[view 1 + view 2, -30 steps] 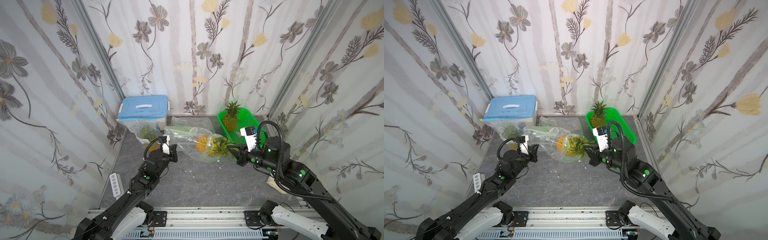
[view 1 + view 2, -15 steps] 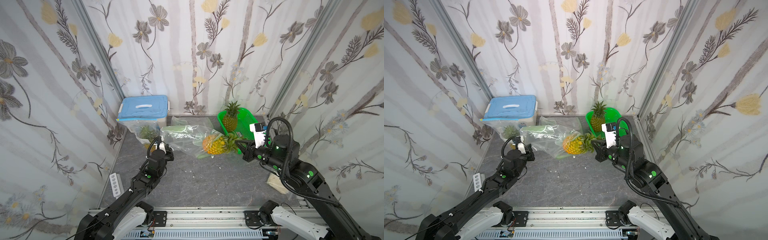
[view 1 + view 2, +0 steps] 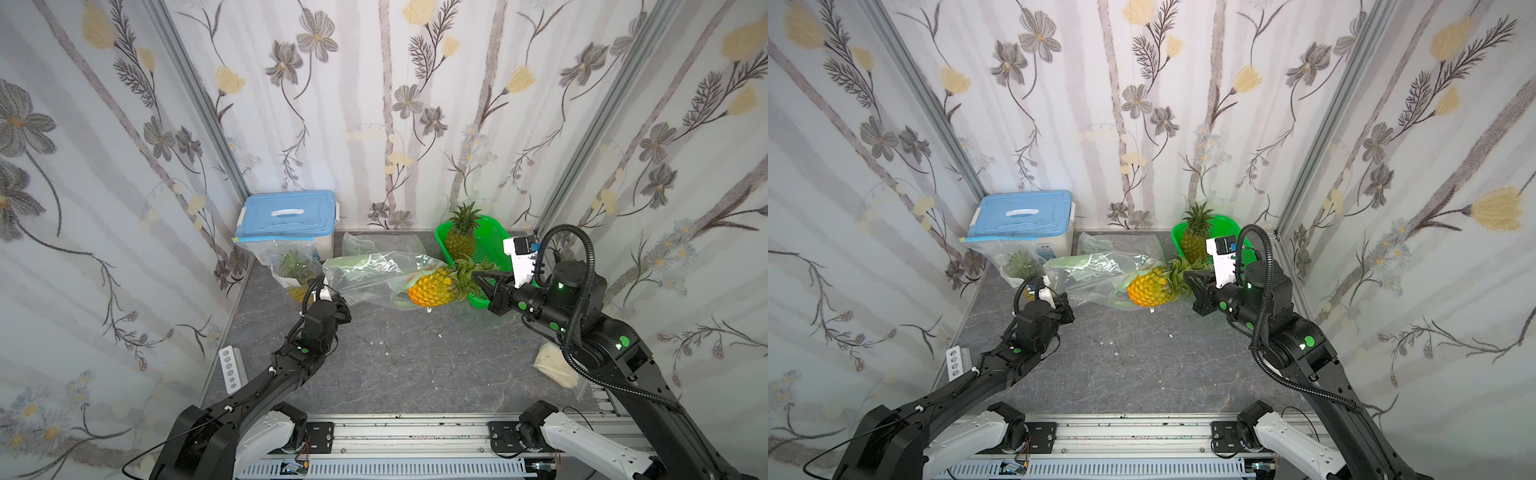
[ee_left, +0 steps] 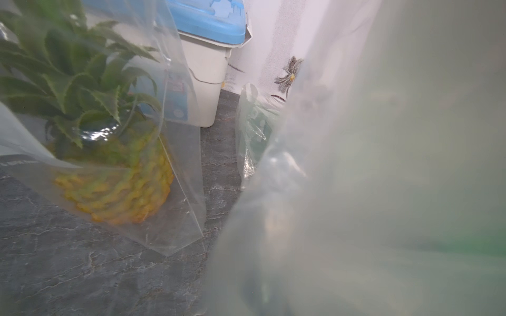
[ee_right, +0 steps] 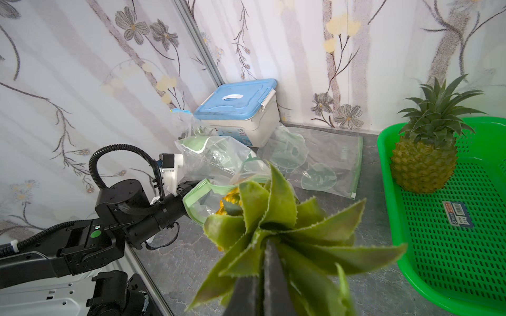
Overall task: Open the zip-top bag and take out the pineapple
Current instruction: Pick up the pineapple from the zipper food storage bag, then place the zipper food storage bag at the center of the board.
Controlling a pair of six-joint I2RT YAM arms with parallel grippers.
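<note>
At the bag's [image 3: 365,272] mouth, half out and clear of the desk [image 3: 415,374], the pineapple [image 3: 432,286] hangs by its crown in the clamped right hand [image 3: 482,279]. Opposite, the left hand [image 3: 332,297] pinches the bag; pull straight, level, away from it.
</note>
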